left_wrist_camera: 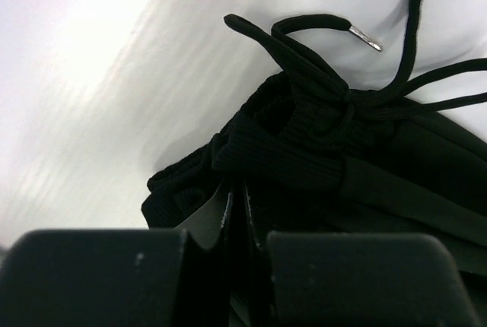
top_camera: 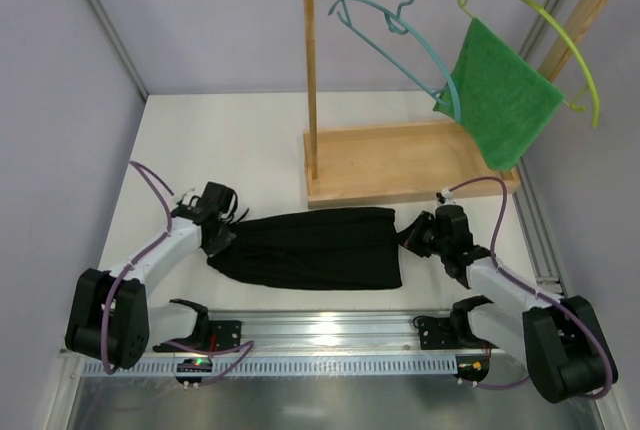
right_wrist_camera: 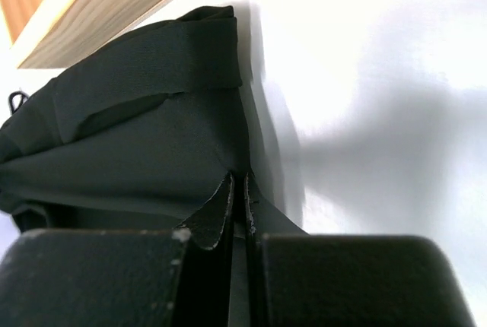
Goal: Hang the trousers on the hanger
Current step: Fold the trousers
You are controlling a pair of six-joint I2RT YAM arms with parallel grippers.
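A wooden rack [top_camera: 410, 162] is seen in the upper right of the top view, its base set on the white tabletop [top_camera: 230, 140]. A bright green cloth [top_camera: 500, 100] is hung below the rack's rod, and a yellow-green hanger [top_camera: 574, 48] is curved just right of it. A metal rail [top_camera: 330, 328] is seen along the bottom.

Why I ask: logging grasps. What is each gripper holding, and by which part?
Both are shut on the trousers: the left gripper pinches the ribbed waistband beside the drawstring, the right gripper pinches the hem end of the legs.
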